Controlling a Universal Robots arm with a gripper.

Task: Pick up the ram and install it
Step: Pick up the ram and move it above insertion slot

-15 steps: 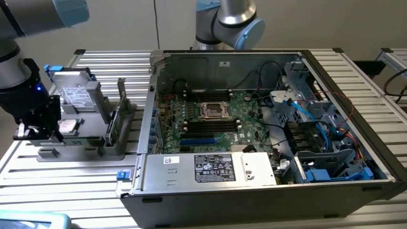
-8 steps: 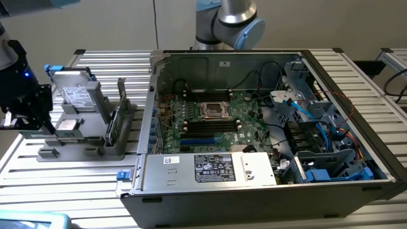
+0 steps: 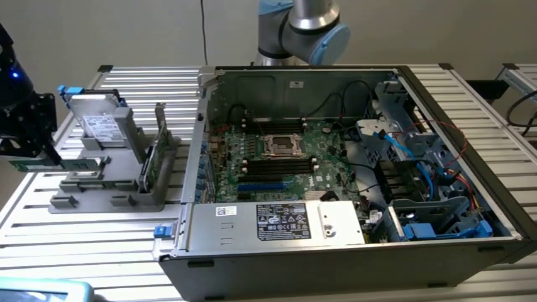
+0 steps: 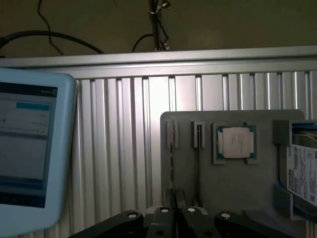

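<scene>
Black hand [image 4: 176,199] pinched narrow on long thin green ram [image 3: 74,164], just above grey fixture [image 3: 100,202] on slatted metal surface [image 3: 92,248], exterior view's left of open computer case [image 3: 336,267]. Judgement: carry level, no twist.

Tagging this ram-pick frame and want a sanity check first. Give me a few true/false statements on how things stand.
1. The computer case has its side open, with the motherboard showing. True.
2. The fingers are spread wide and empty. False: they are shut on the ram.
3. A processor lies in the grey holder. True.
4. The holder has no hard drive in it. False: a hard drive sits in it, beside the processor.
</scene>
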